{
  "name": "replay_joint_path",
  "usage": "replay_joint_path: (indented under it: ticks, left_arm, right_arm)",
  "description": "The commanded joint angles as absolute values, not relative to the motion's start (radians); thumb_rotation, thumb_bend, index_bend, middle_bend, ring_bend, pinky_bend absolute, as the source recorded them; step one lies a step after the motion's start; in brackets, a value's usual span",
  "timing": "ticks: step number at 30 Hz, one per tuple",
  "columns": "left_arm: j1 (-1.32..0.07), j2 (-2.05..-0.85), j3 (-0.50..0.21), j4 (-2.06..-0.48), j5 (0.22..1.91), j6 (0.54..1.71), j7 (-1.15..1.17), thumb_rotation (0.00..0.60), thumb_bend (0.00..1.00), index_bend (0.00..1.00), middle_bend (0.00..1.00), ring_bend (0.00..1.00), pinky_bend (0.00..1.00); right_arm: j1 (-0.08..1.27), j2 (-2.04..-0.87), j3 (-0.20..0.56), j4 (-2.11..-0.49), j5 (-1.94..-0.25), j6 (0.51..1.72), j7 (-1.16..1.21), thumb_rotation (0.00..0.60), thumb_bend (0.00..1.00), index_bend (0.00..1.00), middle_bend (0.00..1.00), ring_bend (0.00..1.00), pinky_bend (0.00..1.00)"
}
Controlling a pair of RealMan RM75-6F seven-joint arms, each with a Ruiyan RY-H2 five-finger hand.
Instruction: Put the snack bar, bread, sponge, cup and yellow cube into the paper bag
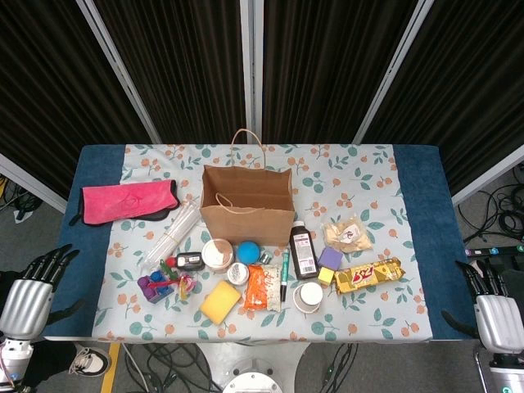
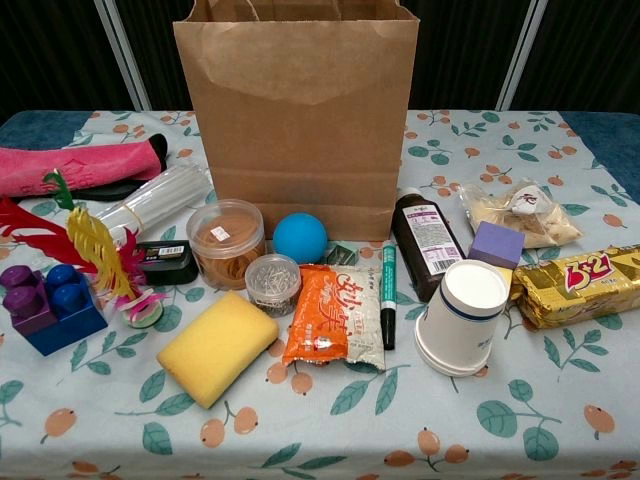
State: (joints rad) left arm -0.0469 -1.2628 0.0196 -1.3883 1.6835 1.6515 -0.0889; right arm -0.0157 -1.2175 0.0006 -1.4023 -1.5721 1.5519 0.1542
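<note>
Left robot hand (image 1: pixel 31 288) and right robot hand (image 1: pixel 491 304) empty, fingers spread, snack bar (image 1: pixel 368 277) lying crosswise

light: bright, even, overhead | shadows: soft, short | focus: sharp | backdrop: dark

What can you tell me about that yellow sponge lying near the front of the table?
The yellow sponge is a thick, soft-looking foam block with rounded corners, plain and unwrapped. It lies flat on the floral tablecloth, turned at an angle to the table edge, in front of the clear tub of rubber bands and left of the orange snack packet. It looks dry and unsquashed. Neither hand touches it, and it is still outside the brown paper bag.
</note>
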Motion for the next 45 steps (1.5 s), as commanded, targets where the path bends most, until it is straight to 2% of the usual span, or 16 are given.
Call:
replay_joint_path:
  ticks: [1, 8, 14, 24, 36, 45]
  left_arm:
    - [-0.045, -1.26, 0.025, -1.395, 1.683, 1.647, -0.087, 0.6, 0.16, 0.2, 0.23, 0.18, 0.22]
    - [-0.036, -1.253, 0.036, -1.408, 1.692, 1.655, -0.088, 0.6, 0.16, 0.2, 0.23, 0.18, 0.22]
    - [-0.047, -1.255, 0.025, -1.398, 1.684, 1.646, -0.114, 0.6, 0.16, 0.2, 0.23, 0.18, 0.22]
    - [-0.053, -1.287, 0.021, -1.356, 1.68, 1.644, -0.159, 0.6, 0.16, 0.2, 0.23, 0.18, 0.22]
    - [-0.062, -1.281, 0.009, -1.346, 1.667, 1.642, -0.185, 0.6, 0.16, 0.2, 0.23, 0.18, 0.22]
    - [-0.062, -1.288, 0.013, -1.331, 1.661, 1.633, -0.192, 0.6, 0.16, 0.2, 0.23, 0.18, 0.22]
  right_arm:
    - [-0.014, -1.217, -0.001, -1.405, -1.576, 1.549, 0.152, 0.6, 0.05, 0.09, 0.14, 0.0, 0.0]
    - [0.003, -1.198, -0.007, -1.425, -1.589, 1.523, 0.09, 0.6, 0.05, 0.09, 0.15, 0.0, 0.0]
    - [0.075, -1.185, 0.009, -1.457, -1.588, 1.422, -0.044, 0.6, 0.05, 0.13, 0.19, 0.0, 0.0]
    - [0.226, -1.28, 0.044, -1.44, -1.536, 1.201, -0.286, 0.6, 0.05, 0.14, 0.19, 0.0, 0.0]
    - [0.298, -1.401, 0.045, -1.387, -1.468, 1.097, -0.432, 0.6, 0.05, 0.21, 0.22, 0.03, 0.0]
    - [0.314, -1.456, 0.033, -1.345, -1.445, 1.086, -0.46, 0.6, 0.13, 0.38, 0.33, 0.14, 0.0]
